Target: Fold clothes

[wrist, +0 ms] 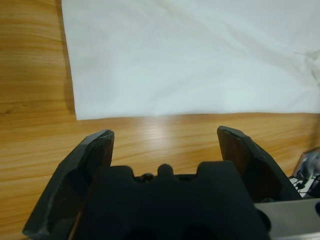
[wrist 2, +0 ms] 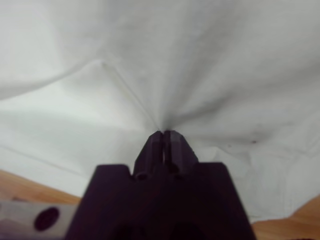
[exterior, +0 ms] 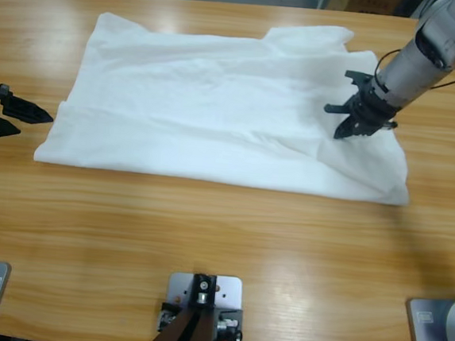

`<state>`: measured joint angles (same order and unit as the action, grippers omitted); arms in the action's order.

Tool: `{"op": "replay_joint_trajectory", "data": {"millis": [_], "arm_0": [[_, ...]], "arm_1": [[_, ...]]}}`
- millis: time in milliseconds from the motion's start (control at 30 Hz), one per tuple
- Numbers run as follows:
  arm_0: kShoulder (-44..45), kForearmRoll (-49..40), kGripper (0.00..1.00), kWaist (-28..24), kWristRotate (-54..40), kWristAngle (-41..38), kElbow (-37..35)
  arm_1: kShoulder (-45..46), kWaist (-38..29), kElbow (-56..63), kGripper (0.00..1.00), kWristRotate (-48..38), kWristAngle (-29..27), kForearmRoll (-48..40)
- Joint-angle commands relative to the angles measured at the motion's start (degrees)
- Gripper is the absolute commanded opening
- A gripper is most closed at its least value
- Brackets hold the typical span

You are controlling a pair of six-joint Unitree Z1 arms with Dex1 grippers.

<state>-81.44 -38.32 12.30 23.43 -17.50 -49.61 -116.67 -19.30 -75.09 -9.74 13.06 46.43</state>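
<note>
A large white T-shirt lies spread across the wooden table, its long edge toward the front. My right gripper comes in from the upper right and is shut on a pinch of the shirt's fabric, which puckers into folds at the tips. My left gripper rests at the table's left edge, open, just short of the shirt's left corner. In the left wrist view the shirt's corner lies on the wood beyond the left gripper, with nothing between the jaws.
Bare wooden table stretches in front of the shirt to the near edge. The right arm's silver forearm slants over the table's upper right corner.
</note>
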Motion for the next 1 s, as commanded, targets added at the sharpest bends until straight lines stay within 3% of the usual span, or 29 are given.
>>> {"op": "replay_joint_trajectory", "data": {"millis": [33, 233, 333, 400, 467, 667, 1000], "arm_0": [[-1.79, -0.09, 0.805, 0.44, -0.75, 0.71, -0.19], [-1.88, -0.09, 0.807, 0.44, -0.84, 0.71, -0.22], [-1.88, -0.09, 0.806, 0.44, -0.84, 0.71, -0.22], [-1.96, -0.09, 0.805, 0.44, -0.84, 0.71, -0.22], [-1.96, -0.09, 0.806, 0.44, -0.84, 0.71, -0.22], [-2.02, -0.03, 0.807, 0.44, -0.84, 0.71, -0.22], [-1.70, -0.09, 0.804, 0.44, -0.84, 0.71, -0.15]], "arm_1": [[2.64, 1.31, -8.05, 0.000, 2.62, -1.90, 8.31], [1.94, 2.95, -14.29, 0.000, 4.06, -2.53, 13.36], [0.60, 2.90, -14.26, 0.014, 3.96, 0.60, 14.01], [0.62, 1.81, -12.61, 0.618, 2.94, 1.87, 11.93], [1.06, 0.47, -10.51, 0.780, 1.85, 2.24, 9.89], [7.53, -0.83, 4.87, 0.844, -4.48, 3.55, -3.45], [7.21, -2.33, 10.05, 0.849, -6.06, 3.38, -6.75]]}}
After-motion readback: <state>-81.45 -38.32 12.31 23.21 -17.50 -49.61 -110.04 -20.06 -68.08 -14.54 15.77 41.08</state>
